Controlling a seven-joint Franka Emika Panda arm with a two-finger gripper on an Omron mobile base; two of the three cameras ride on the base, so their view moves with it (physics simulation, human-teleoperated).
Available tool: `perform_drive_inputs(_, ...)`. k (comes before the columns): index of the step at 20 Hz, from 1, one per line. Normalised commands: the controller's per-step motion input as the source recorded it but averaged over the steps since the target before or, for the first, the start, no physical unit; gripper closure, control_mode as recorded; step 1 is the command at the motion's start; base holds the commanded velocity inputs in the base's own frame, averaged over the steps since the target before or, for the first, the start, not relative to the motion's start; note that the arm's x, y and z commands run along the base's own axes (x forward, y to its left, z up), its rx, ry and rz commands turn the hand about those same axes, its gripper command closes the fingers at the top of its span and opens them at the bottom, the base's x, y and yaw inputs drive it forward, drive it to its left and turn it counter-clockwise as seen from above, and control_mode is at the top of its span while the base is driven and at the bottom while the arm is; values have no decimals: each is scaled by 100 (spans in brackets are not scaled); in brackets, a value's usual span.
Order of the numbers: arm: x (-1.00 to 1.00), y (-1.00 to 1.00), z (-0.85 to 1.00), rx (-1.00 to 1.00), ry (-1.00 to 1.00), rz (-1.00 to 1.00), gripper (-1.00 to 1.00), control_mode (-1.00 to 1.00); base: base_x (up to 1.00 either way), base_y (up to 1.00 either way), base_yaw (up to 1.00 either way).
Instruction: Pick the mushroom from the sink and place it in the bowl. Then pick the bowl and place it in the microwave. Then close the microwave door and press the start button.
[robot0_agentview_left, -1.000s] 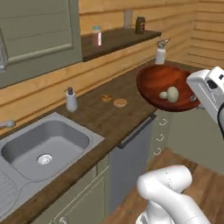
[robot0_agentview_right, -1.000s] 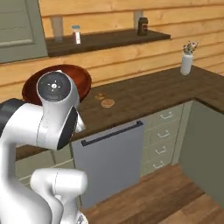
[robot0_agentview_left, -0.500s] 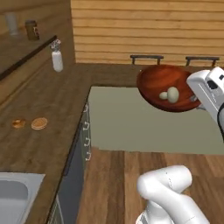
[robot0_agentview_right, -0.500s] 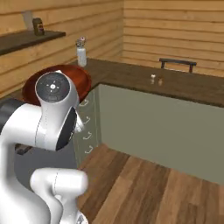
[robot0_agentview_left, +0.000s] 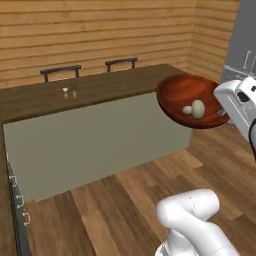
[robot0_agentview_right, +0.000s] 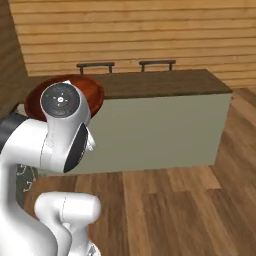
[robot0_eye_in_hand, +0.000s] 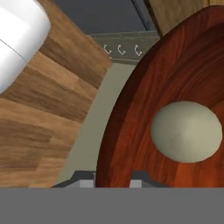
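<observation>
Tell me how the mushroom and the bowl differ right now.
The mushroom is small, pale cream and rounded; the bowl is wide, shallow and glossy reddish-brown. The mushroom lies loose inside; the bowl is gripped at its rim by the gripper. Both are carried in the air.

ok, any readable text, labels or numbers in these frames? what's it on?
None readable.
Round dark cap on the white arm joint: small marks, too blurred to read.
Glossy reddish-brown bowl, pale cream mushroom, dark wooden counter: no lettering.
</observation>
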Motion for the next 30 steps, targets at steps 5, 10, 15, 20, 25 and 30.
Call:
perform_drive_inputs(5, 0, 0, 0, 0, 0, 0, 100, 100, 4, -38, -78)
perform_drive_inputs(10, 0, 0, 0, 0, 0, 0, 100, 100, 16, -53, -68)
perform_drive_inputs(15, 0, 0, 0, 0, 0, 0, 100, 100, 38, -73, -57)
perform_drive_inputs(20, 0, 0, 0, 0, 0, 0, 100, 100, 62, -96, -47)
perform_drive_inputs(25, 0, 0, 0, 0, 0, 0, 100, 100, 100, -69, -33)
perform_drive_inputs(30, 0, 0, 0, 0, 0, 0, 100, 100, 100, -33, -27)
